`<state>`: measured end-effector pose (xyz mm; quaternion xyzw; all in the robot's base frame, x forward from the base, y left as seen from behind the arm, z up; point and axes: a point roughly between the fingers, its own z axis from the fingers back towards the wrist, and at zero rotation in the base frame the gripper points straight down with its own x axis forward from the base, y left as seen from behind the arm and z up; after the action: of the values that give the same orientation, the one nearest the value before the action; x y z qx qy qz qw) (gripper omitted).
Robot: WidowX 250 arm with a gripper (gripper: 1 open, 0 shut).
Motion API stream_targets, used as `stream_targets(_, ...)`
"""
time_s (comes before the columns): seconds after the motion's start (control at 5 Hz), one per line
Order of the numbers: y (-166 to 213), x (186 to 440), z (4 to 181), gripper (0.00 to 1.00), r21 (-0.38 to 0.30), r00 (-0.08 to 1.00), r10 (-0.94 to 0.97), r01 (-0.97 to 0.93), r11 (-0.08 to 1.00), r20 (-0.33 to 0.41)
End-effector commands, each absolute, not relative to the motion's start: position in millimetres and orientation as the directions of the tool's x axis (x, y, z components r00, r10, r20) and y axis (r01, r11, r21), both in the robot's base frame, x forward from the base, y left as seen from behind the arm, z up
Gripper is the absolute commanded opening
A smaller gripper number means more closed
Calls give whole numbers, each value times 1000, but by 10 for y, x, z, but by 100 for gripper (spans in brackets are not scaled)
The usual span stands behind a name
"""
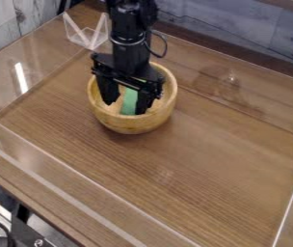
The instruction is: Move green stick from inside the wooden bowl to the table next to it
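Note:
The wooden bowl (128, 123) stands on the table (188, 178), left of centre and towards the back. Inside it lies the green stick (135, 102), partly hidden by the gripper's black fingers. My gripper (130, 96) points straight down into the bowl and is open. One finger stands on each side of the stick with a gap showing, and I cannot tell whether the fingertips touch the bowl's floor.
Clear acrylic walls (59, 207) run along the table's edges. A grey plank wall lies behind the table at the back right. Bare wood-grain tabletop stretches in front of and to the right of the bowl.

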<state>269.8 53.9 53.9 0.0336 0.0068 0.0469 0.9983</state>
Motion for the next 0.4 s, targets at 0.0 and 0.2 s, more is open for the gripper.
stream_targets(0.0,564,2758,597,100,82,995,92,-94,992,26)
stream_targets(0.2,579,2769,581,100,89,995,96,-98,991,28)
